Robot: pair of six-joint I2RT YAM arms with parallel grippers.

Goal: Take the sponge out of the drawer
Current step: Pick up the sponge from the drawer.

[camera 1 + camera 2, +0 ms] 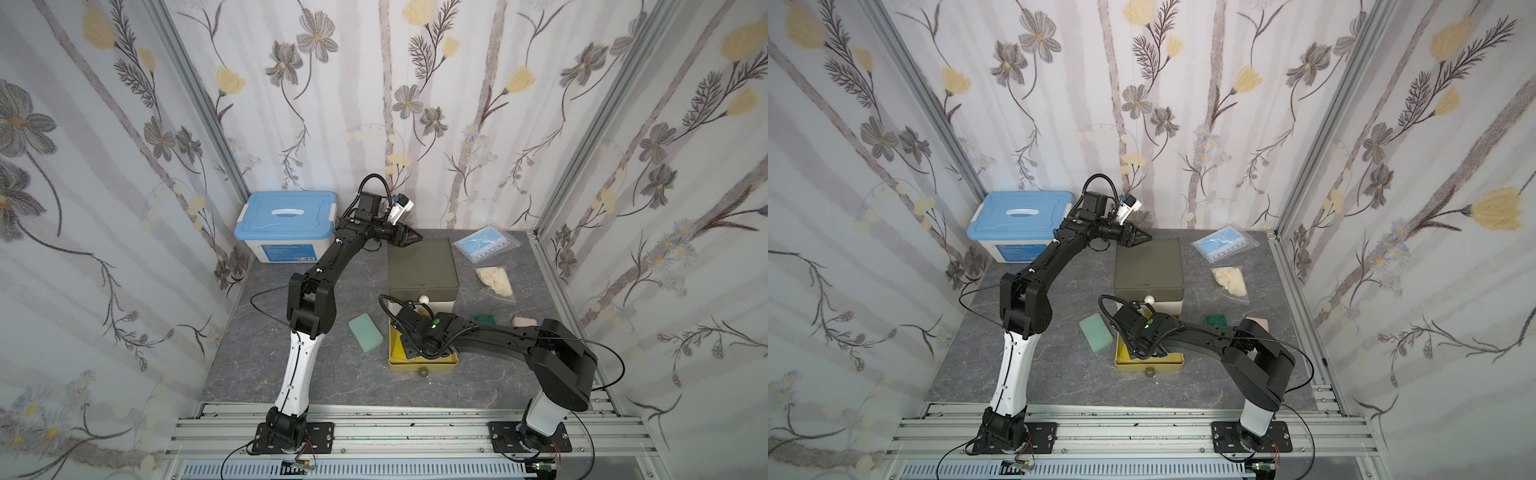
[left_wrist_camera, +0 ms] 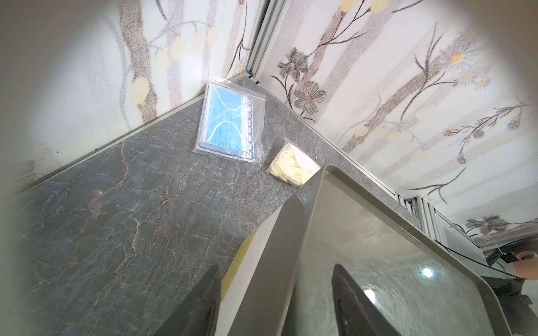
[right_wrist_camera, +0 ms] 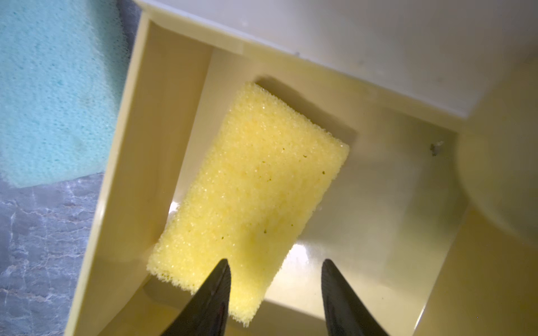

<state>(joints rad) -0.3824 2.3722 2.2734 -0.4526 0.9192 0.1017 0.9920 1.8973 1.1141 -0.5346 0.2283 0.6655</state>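
Observation:
A yellow sponge (image 3: 253, 186) lies flat and slantwise on the floor of the pulled-out yellow drawer (image 3: 139, 145), the lowest one of the olive-topped cabinet (image 1: 422, 262). My right gripper (image 3: 275, 261) hangs open inside the drawer (image 1: 424, 365) just above the sponge's near end. One fingertip (image 3: 221, 273) is over the sponge and the other is over bare drawer floor. In both top views the right wrist hides the sponge. My left gripper (image 2: 276, 266) is open at the cabinet's raised back rim (image 2: 314, 186), one finger outside and one on the top, at the back left corner (image 1: 415, 237) (image 1: 1144, 237).
A pale green sponge (image 1: 365, 332) lies on the table just left of the drawer. A blue-lidded box (image 1: 284, 224) stands at the back left. Bagged masks (image 1: 484, 245) and a bag of gloves (image 1: 494, 280) lie right of the cabinet. A dark green pad (image 1: 483, 318) lies near the right arm.

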